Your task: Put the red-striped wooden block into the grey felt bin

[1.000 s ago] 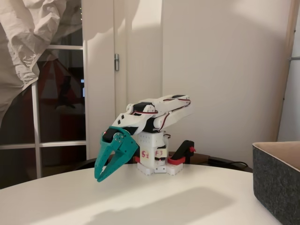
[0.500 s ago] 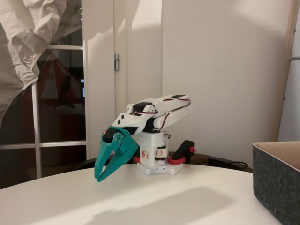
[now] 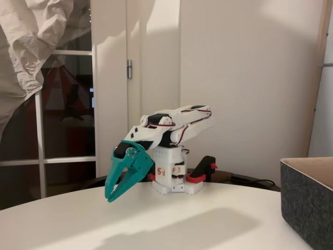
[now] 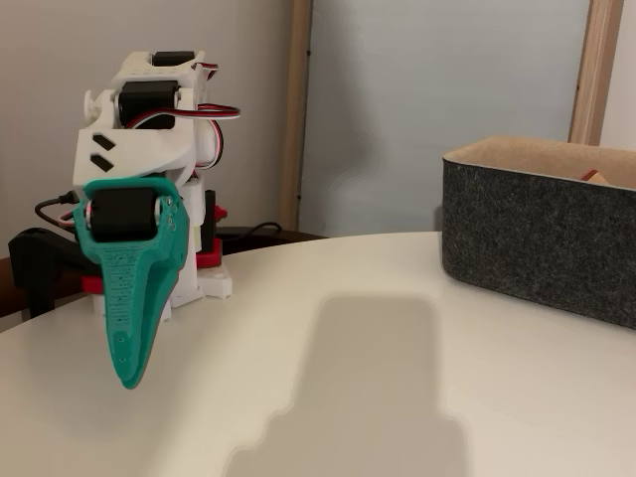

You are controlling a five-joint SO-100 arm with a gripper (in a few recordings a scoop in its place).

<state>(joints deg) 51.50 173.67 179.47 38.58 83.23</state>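
My teal gripper (image 3: 110, 198) hangs shut and empty just above the white table, tips pointing down, in front of the folded white arm. In the other fixed view the gripper (image 4: 128, 382) appears edge-on as a single closed blade. The grey felt bin (image 3: 307, 204) stands at the right edge of the table, well away from the gripper, and its dark wall and pale rim (image 4: 538, 237) show clearly from the other side. A small light-brown corner (image 4: 593, 176) peeks over the rim from inside the bin. I cannot tell whether it is the red-striped wooden block, which is otherwise hidden.
The white round table (image 3: 171, 224) stretches between gripper and bin. The arm's base (image 3: 170, 177) is clamped at the table's far edge with a black and red clamp (image 3: 204, 169). A door and wall stand behind.
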